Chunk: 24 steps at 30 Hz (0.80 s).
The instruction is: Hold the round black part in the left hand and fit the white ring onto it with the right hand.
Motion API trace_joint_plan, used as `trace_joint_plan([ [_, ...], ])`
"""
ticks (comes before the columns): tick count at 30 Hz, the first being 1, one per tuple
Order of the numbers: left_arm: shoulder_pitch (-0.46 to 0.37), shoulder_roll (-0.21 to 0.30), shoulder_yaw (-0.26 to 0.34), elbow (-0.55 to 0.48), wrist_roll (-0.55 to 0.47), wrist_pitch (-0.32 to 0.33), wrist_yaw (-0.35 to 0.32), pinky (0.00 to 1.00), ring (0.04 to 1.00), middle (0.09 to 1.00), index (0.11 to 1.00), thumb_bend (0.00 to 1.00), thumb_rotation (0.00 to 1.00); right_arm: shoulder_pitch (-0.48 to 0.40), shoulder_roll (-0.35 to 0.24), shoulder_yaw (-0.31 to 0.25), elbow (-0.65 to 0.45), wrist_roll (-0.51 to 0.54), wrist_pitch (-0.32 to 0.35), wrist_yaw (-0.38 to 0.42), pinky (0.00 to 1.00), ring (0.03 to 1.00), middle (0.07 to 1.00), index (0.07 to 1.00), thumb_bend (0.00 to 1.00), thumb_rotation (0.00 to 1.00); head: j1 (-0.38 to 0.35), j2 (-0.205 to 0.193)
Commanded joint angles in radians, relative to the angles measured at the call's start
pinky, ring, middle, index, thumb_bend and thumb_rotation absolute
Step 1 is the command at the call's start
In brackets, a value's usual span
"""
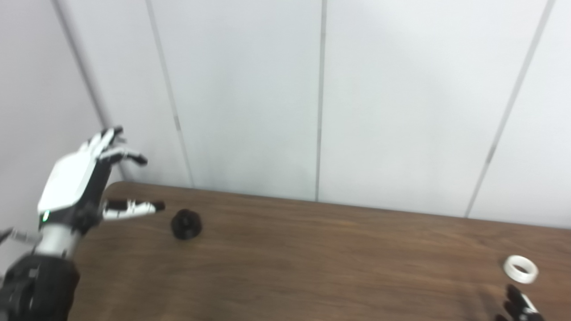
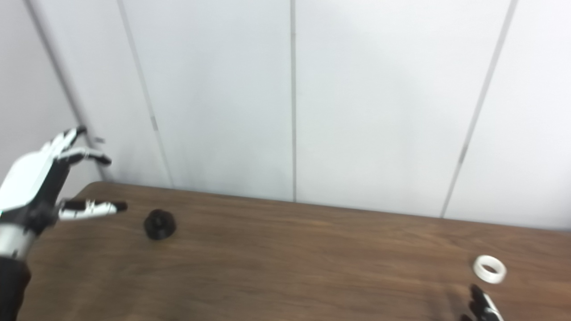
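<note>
The round black part [image 1: 186, 224] sits on the brown table [image 1: 312, 267] at the far left. My left hand [image 1: 84, 178] hovers just left of it, raised, open and empty, with fingers spread and thumb pointing at the part. The white ring [image 1: 520, 269] lies flat on the table at the far right. Only the fingertips [image 1: 519, 305] of my right hand show at the bottom right edge, just below the ring and apart from it. The same scene shows in the right eye view, with the part [image 2: 159, 224] and the ring [image 2: 490, 269].
A white panelled wall [image 1: 312, 98] rises directly behind the table's far edge. The table's left corner lies under my left hand.
</note>
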Motion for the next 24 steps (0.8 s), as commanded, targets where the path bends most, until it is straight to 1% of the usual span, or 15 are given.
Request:
trace_joint_plan([
  [1, -0.045, 0.024, -0.015, 0.009, 0.012, 0.041, -0.028, 1.00, 1.000, 1.000, 0.739, 1.00, 0.33, 0.000, -0.026, -0.014, 0.007, 0.011, 0.008, 0.013, 1.00, 1.000, 1.000, 0.983, 0.16, 1.00, 0.003, 0.001],
  [4, -0.058, 0.015, -0.027, 0.049, -0.014, 0.076, -0.042, 1.00, 1.000, 1.000, 0.792, 1.00, 0.33, -0.003, -0.035, -0.024, 0.021, 0.025, -0.002, 0.026, 1.00, 1.000, 1.000, 0.982, 0.19, 1.00, 0.035, 0.002],
  [5, -0.058, 0.007, -0.028, 0.076, -0.032, 0.073, -0.035, 1.00, 1.000, 1.000, 0.797, 1.00, 0.33, -0.004, -0.039, -0.026, 0.026, 0.027, -0.008, 0.030, 1.00, 1.000, 1.000, 0.982, 0.19, 1.00, 0.048, 0.004],
  [8, -0.055, -0.014, -0.029, 0.153, -0.082, 0.048, -0.009, 1.00, 1.000, 1.000, 0.852, 1.00, 0.38, -0.007, -0.051, -0.033, 0.035, 0.034, -0.011, 0.040, 1.00, 1.000, 1.000, 0.999, 0.24, 1.00, 0.079, 0.009],
  [10, -0.051, -0.027, -0.031, 0.187, -0.107, 0.044, -0.002, 1.00, 1.000, 1.000, 0.893, 1.00, 0.42, -0.008, -0.059, -0.038, 0.038, 0.043, -0.010, 0.044, 1.00, 1.000, 1.000, 0.996, 0.29, 1.00, 0.094, 0.013],
  [11, -0.051, -0.034, -0.032, 0.202, -0.119, 0.043, 0.004, 1.00, 1.000, 1.000, 0.900, 1.00, 0.42, -0.008, -0.060, -0.041, 0.036, 0.044, -0.006, 0.042, 1.00, 1.000, 1.000, 0.995, 0.30, 1.00, 0.101, 0.016],
  [14, -0.044, -0.055, -0.036, 0.244, -0.154, 0.031, 0.021, 1.00, 1.000, 1.000, 0.918, 1.00, 0.42, -0.004, -0.057, -0.052, 0.022, 0.035, -0.001, 0.027, 1.00, 1.000, 1.000, 0.954, 0.30, 1.00, 0.115, 0.022],
  [16, -0.038, -0.064, -0.045, 0.276, -0.171, 0.012, 0.035, 1.00, 1.000, 1.000, 0.927, 1.00, 0.45, -0.001, -0.061, -0.056, 0.020, 0.036, -0.008, 0.032, 1.00, 1.000, 1.000, 0.936, 0.29, 1.00, 0.125, 0.025],
  [18, -0.036, -0.078, -0.049, 0.309, -0.189, -0.012, 0.059, 1.00, 1.000, 1.000, 0.924, 1.00, 0.46, 0.001, -0.066, -0.058, 0.019, 0.030, -0.007, 0.034, 1.00, 1.000, 1.000, 0.927, 0.29, 1.00, 0.131, 0.027],
  [21, -0.038, -0.098, -0.057, 0.362, -0.200, -0.045, 0.103, 1.00, 1.000, 1.000, 0.907, 1.00, 0.43, 0.002, -0.070, -0.065, 0.018, 0.037, 0.003, 0.034, 1.00, 1.000, 0.996, 0.923, 0.32, 1.00, 0.142, 0.030],
  [24, -0.045, -0.099, -0.069, 0.432, -0.207, -0.074, 0.130, 1.00, 1.000, 1.000, 0.891, 1.00, 0.43, 0.004, -0.077, -0.071, 0.021, 0.039, 0.005, 0.040, 1.00, 1.000, 0.991, 0.915, 0.33, 1.00, 0.150, 0.033],
])
